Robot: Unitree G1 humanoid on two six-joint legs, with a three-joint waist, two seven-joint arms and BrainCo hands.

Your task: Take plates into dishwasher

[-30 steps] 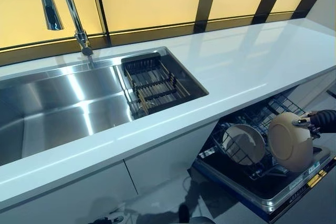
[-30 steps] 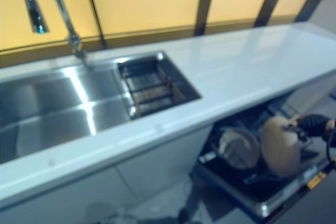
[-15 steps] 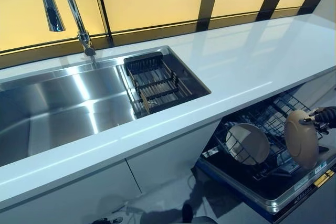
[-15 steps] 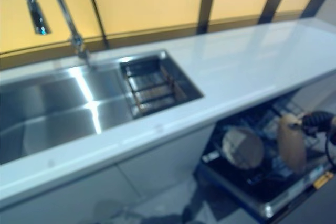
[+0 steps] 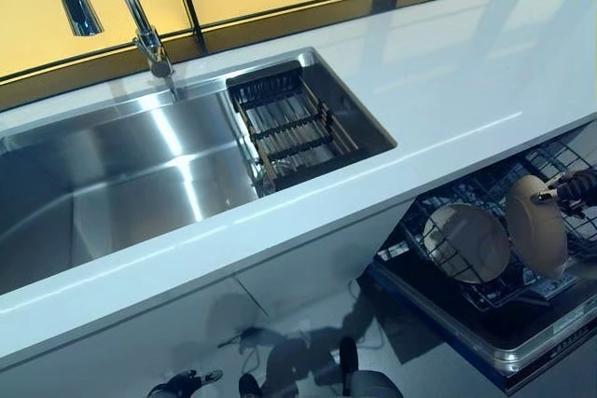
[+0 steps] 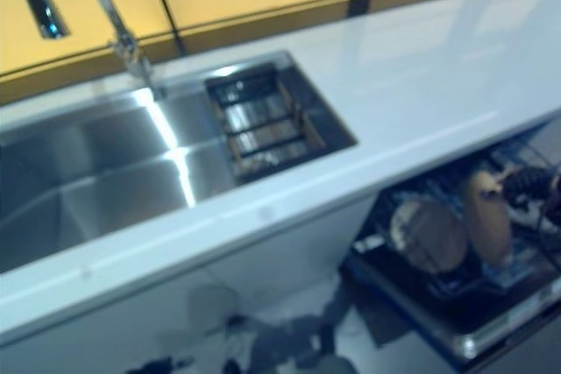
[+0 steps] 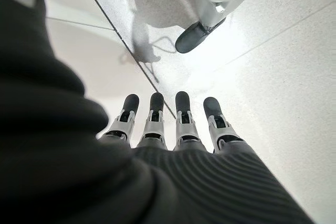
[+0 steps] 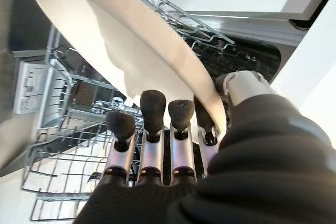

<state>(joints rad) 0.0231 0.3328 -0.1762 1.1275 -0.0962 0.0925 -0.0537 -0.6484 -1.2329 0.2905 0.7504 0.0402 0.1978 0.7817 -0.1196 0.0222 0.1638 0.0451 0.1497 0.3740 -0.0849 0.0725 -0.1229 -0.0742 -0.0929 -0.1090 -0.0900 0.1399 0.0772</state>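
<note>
The right hand (image 5: 576, 187) pinched the rim of a beige plate (image 5: 536, 226) between thumb and fingers, holding it on edge over the lower rack (image 5: 485, 291) of the open dishwasher. The grip looked thin, on the rim alone, so the plate could have swung or slipped out and dropped onto the wires. In the right wrist view the plate (image 8: 121, 51) hung above the rack's prongs (image 8: 68, 145), but whether its lower edge was lined up with a slot could not be told; a miss would have left it leaning or knocked over.

A second plate (image 5: 466, 242) already stood just beside it in the rack, on the side nearer the sink, and the two could have clashed if the held one tipped that way. The edge of the white surface (image 5: 448, 62) overhung the back of the rack, but the hand was out in front of it, with open space above.

The left hand (image 7: 168, 124) hung idle over the floor with fingers straight and apart, holding nothing. The sink (image 5: 103, 184), its drain basket (image 5: 289, 132) and the tap (image 5: 140, 20) lay well apart from the work.
</note>
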